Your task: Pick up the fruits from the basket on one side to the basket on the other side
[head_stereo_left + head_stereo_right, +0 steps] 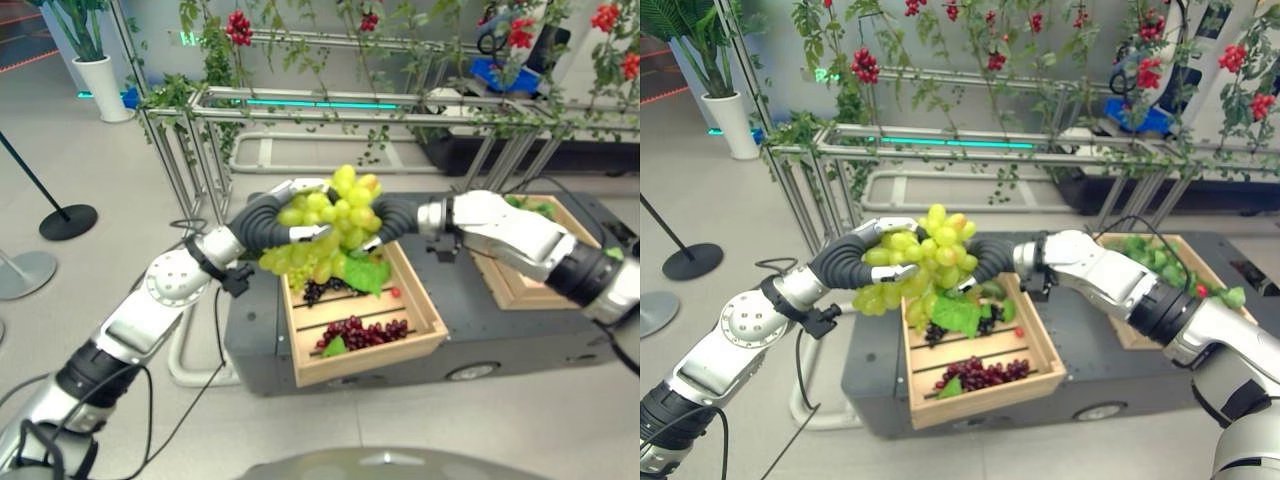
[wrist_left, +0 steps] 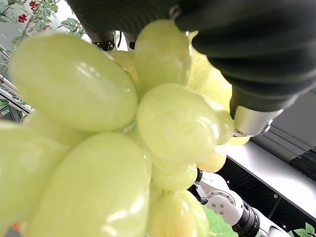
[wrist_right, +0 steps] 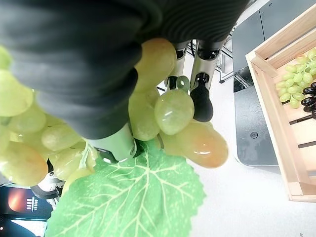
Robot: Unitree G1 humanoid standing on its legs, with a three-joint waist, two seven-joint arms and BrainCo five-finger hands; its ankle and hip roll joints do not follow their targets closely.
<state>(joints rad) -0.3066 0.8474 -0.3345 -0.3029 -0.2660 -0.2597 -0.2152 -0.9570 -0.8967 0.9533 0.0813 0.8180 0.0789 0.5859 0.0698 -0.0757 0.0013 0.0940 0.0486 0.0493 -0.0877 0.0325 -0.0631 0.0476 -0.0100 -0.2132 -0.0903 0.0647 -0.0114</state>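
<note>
Both hands meet mid-frame on the green grapes point(image 1: 325, 230), left hand point(image 1: 300, 212) and right hand point(image 1: 372, 226) each curled round the bunch, hanging lengthwise above the left crate point(image 1: 420, 330), right crate point(image 1: 505, 285) off right.

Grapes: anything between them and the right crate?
Only the right arm. The grapes hang over the left crate, held between the left hand and right hand. Open space runs to the right crate; only the right forearm crosses it.
</note>
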